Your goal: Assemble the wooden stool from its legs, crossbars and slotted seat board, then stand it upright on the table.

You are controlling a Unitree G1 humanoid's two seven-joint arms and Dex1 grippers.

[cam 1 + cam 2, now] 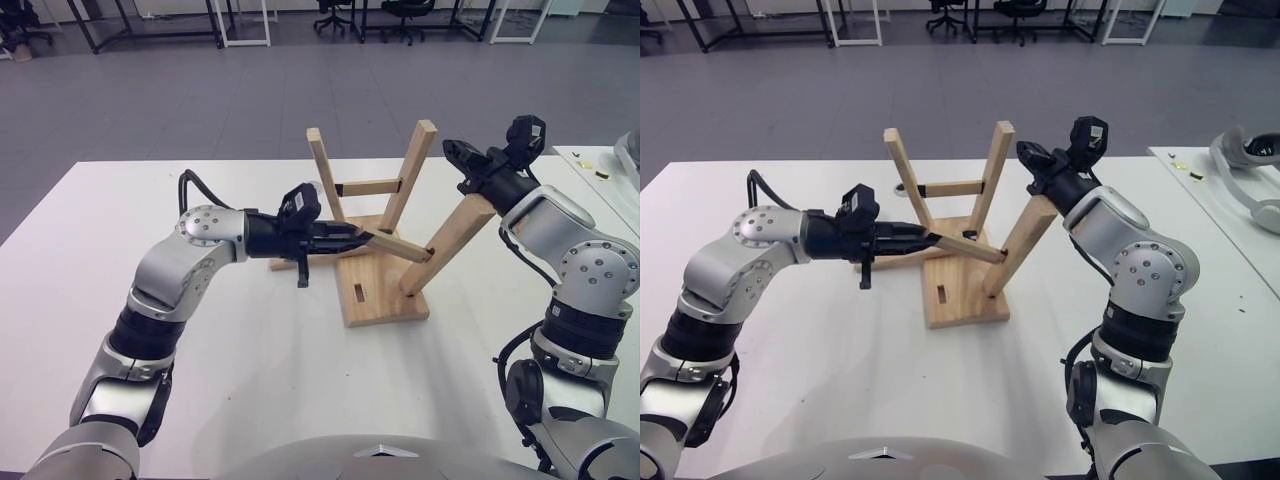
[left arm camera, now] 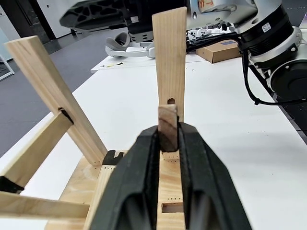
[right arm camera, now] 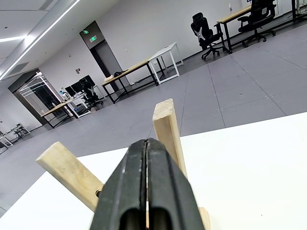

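**Fitting a crossbar into the near leg**

The seat board lies slotted face up on the table, with its legs pointing upward. The left gripper is clamped on a crossbar whose far end meets the near leg. The right gripper, fingers pressed together on nothing, sits just beside that leg's top end. Good practice here is to keep the bar square to its mortise and push along its axis — the right arm bracing the leg against tipping.
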